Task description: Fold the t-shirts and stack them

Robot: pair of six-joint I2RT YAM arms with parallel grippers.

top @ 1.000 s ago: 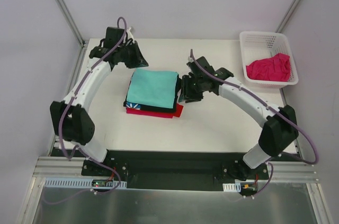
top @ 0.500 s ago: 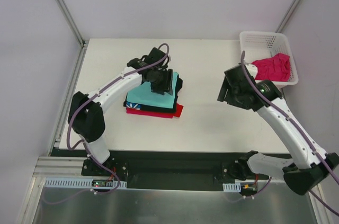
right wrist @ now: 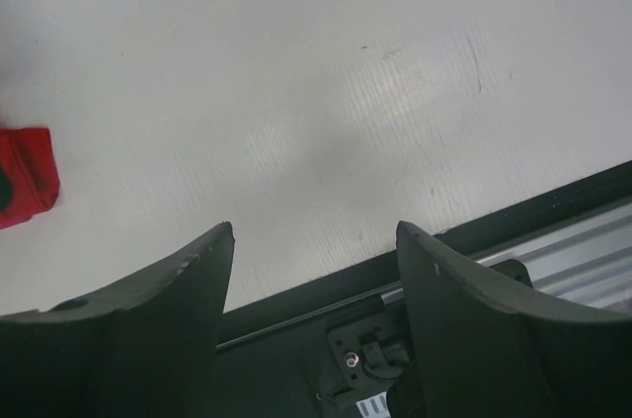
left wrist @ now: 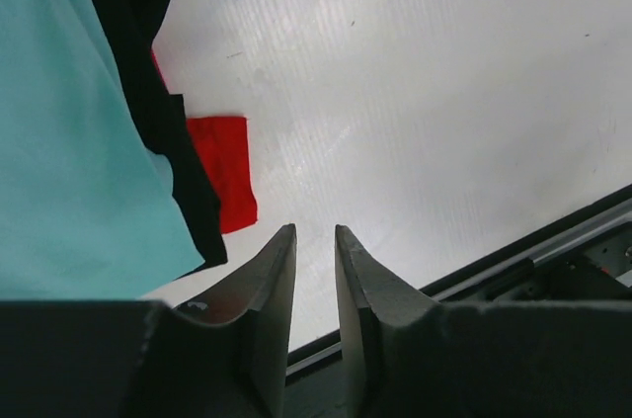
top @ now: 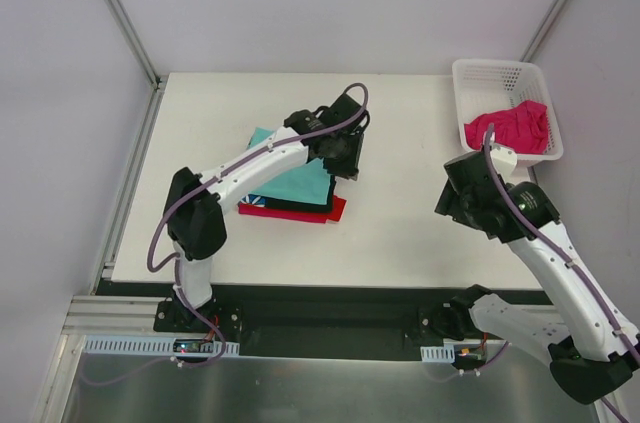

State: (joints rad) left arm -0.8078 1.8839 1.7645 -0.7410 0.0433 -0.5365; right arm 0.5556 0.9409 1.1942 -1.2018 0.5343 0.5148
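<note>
Right pincer [right wrist: 314, 230] gapes wide over bare table [right wrist: 296, 92] near the front edge, holding nothing, red shirt [right wrist: 25, 176] well off to its left. Left pincer [left wrist: 315, 232], barely parted and empty, hangs at the right edge of the stack [top: 305, 188]: teal shirt [left wrist: 69, 141] over black shirt [left wrist: 148, 92], red lowest. Far right, pink shirt [top: 510, 128] lies crumpled in the basket [top: 490, 73].

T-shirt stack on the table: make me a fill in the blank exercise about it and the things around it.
1. The teal shirt lies directly on the ____ shirt.
2. The lowest shirt, under both, is ____.
3. The pink shirt lies in the white ____.
4. The right gripper stands open over bare table and holds ____.

Missing words: black, red, basket, nothing.
</note>
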